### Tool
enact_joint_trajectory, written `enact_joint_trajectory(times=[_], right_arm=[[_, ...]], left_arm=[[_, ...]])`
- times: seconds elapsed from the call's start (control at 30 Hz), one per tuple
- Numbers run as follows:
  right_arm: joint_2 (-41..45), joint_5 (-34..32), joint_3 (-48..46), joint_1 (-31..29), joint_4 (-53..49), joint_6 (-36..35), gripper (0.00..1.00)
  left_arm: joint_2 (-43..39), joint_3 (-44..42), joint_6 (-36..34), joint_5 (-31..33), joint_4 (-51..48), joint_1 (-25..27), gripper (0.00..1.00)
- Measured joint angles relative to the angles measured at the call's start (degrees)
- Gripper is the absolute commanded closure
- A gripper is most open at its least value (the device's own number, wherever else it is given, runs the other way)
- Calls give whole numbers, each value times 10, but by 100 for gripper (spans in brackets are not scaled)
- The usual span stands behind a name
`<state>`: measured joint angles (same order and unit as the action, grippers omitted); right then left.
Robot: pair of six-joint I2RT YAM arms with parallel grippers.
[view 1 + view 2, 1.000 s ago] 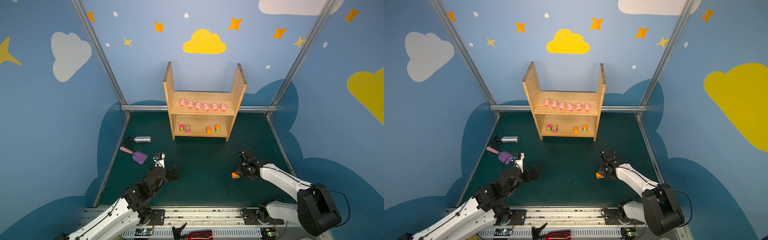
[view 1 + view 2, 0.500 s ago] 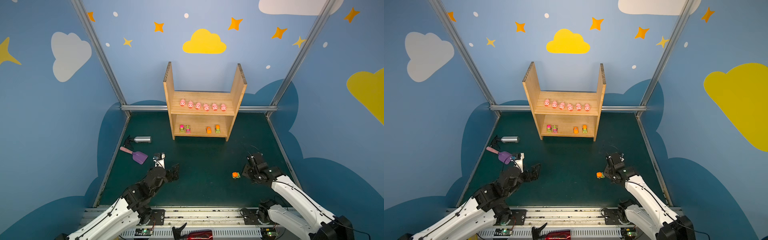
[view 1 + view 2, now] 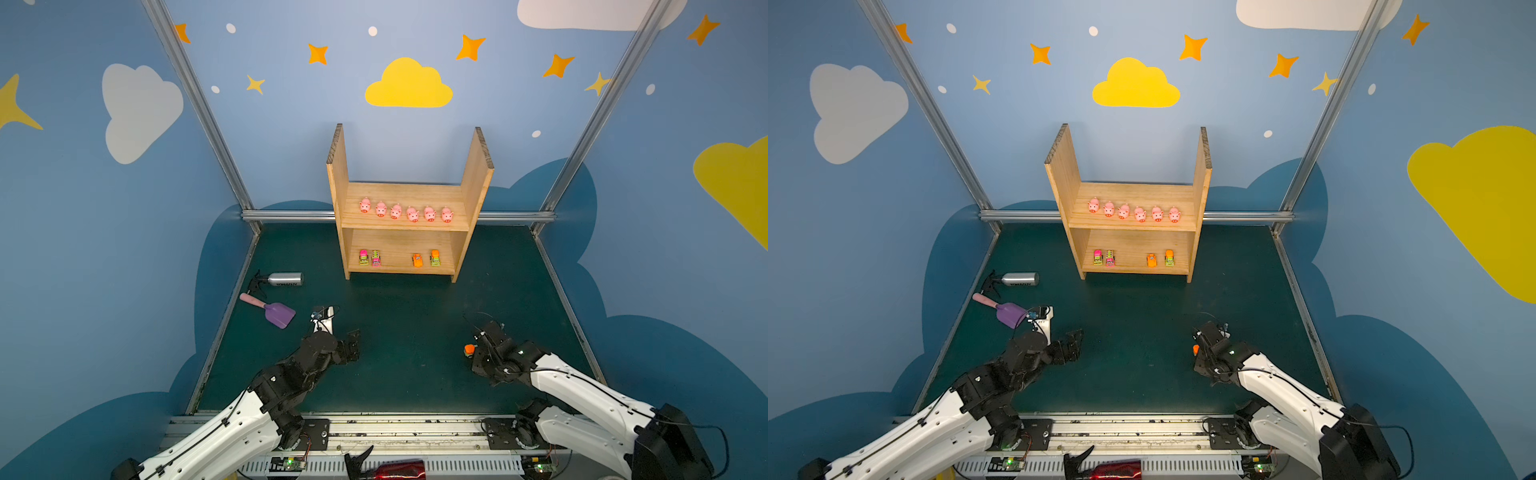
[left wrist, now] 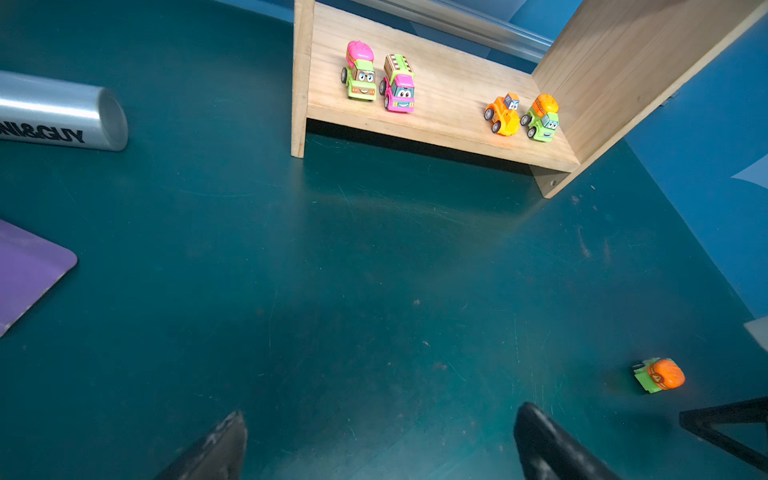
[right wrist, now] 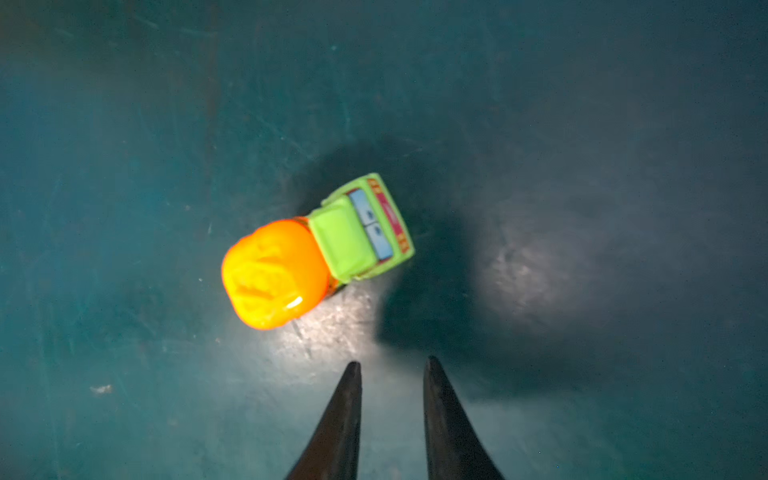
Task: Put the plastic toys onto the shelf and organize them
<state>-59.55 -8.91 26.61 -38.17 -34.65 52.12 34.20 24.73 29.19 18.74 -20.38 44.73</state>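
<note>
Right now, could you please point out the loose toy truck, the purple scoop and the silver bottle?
toy truck (image 5: 307, 262): right wrist view, on its orange drum.
purple scoop (image 3: 278, 314): a top view, on its blade.
silver bottle (image 3: 286, 279): a top view, on its metal body.

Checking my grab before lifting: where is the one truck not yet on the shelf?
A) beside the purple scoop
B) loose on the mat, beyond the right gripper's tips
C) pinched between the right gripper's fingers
B: the right wrist view shows the truck on the mat, ahead of the right gripper, shut on nothing.
</note>
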Motion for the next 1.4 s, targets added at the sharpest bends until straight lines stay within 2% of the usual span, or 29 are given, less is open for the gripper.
enact_joint_trajectory(times=[0.23,0.67,1.03,1.4], right_arm=[[-61,-1,6,-3,65,0,73],[-156,-10,60,-3,116,-13,71],[-224,7,112,-2,151,-31,64],[-278,51,163,-2,179,-56,52]], left_arm=[[5,6,0,3,0,0,0],[38,19,-3,12,1,-4,0],[40,20,-5,13,0,-7,0],[43,21,-7,13,0,-10,0]])
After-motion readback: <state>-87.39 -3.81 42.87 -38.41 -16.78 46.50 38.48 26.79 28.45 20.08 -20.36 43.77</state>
